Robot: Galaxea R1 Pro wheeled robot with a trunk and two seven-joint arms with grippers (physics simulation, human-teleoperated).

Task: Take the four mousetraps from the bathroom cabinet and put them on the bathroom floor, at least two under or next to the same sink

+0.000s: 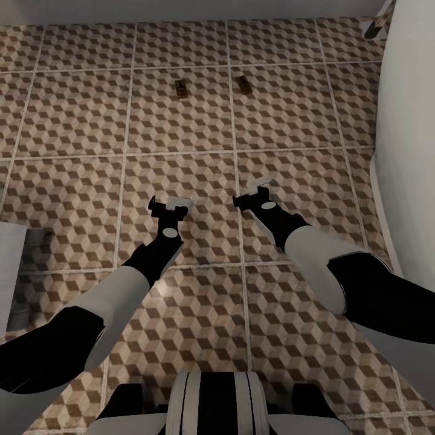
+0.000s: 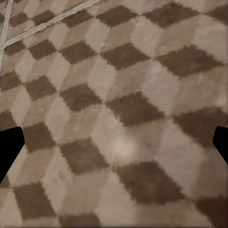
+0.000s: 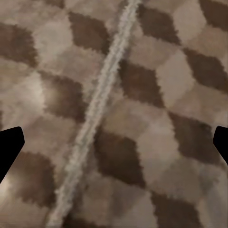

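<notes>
Head view, left to right: the left gripper (image 1: 171, 205) and the right gripper (image 1: 252, 194) hang over the bathroom floor (image 1: 72, 199), each with fingers spread wide and holding nothing. Ahead of them, 2 mousetraps lie flat on adjacent tiles, one (image 1: 180, 89) left of a grout line and one (image 1: 244, 83) right of it. A white curved fixture (image 1: 411, 139) borders the right edge.

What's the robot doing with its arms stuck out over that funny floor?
The robot holds both arms low over the bathroom floor. Its left gripper and right gripper are both open and empty. Two small mousetraps already lie on the tiles ahead, one on the left and one on the right, apart from each other. Nothing is being carried right now.
</notes>
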